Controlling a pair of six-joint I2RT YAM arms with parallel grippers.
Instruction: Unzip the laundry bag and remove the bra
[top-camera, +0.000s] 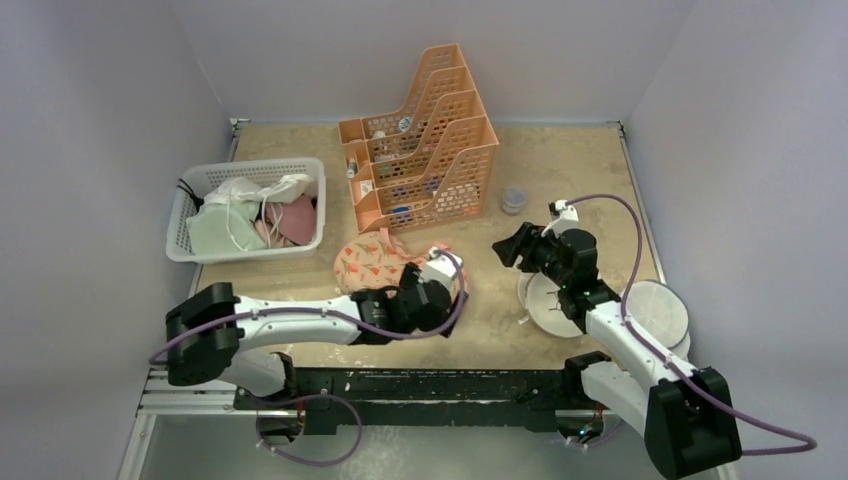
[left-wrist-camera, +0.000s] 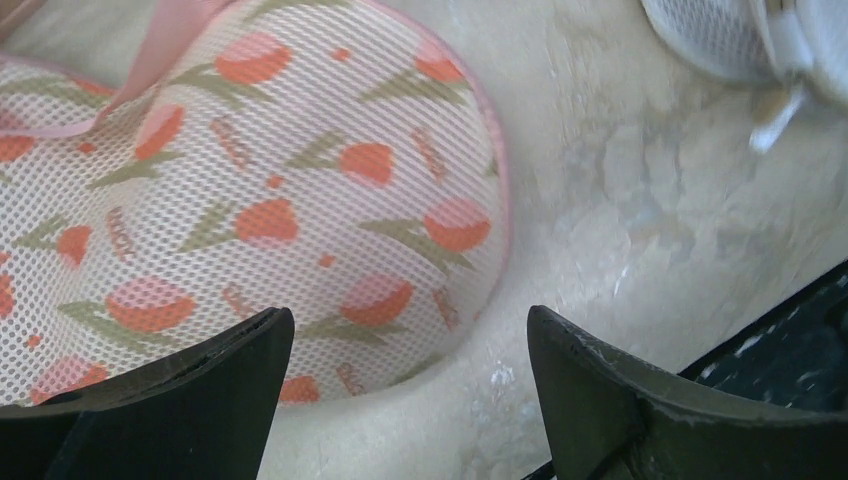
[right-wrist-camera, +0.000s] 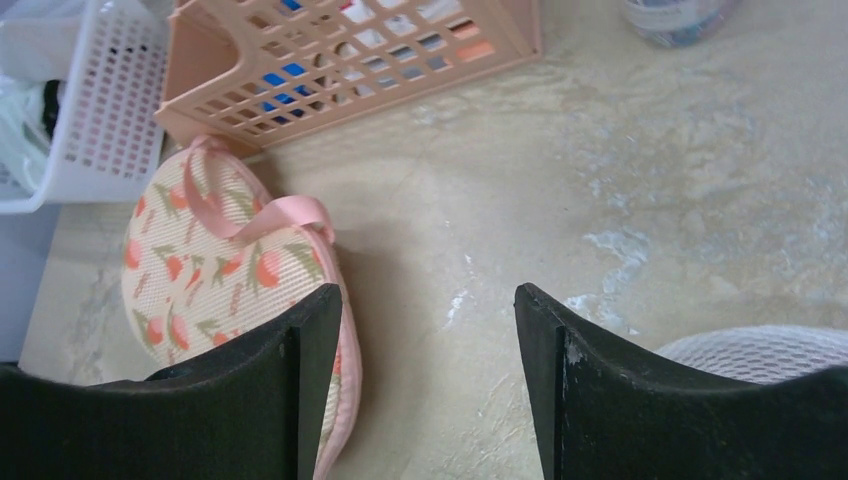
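The laundry bag (top-camera: 365, 262) lies flat on the table in front of the orange organizer, peach mesh with orange flowers and pink trim. It looks closed. It fills the upper left of the left wrist view (left-wrist-camera: 250, 200) and sits at the left of the right wrist view (right-wrist-camera: 200, 260), with a pink loop (right-wrist-camera: 270, 215) on top. My left gripper (top-camera: 418, 285) hangs open over the bag's near right lobe (left-wrist-camera: 410, 330), holding nothing. My right gripper (top-camera: 508, 248) is open and empty to the right of the bag, above bare table (right-wrist-camera: 428, 300). The bra is hidden in every view.
An orange file organizer (top-camera: 425, 150) stands behind the bag. A white basket (top-camera: 190, 215) of white, pale-green and pink clothes sits at the left. A small jar (top-camera: 514, 199) stands right of the organizer. A round white mesh pouch (top-camera: 655, 310) lies open under the right arm.
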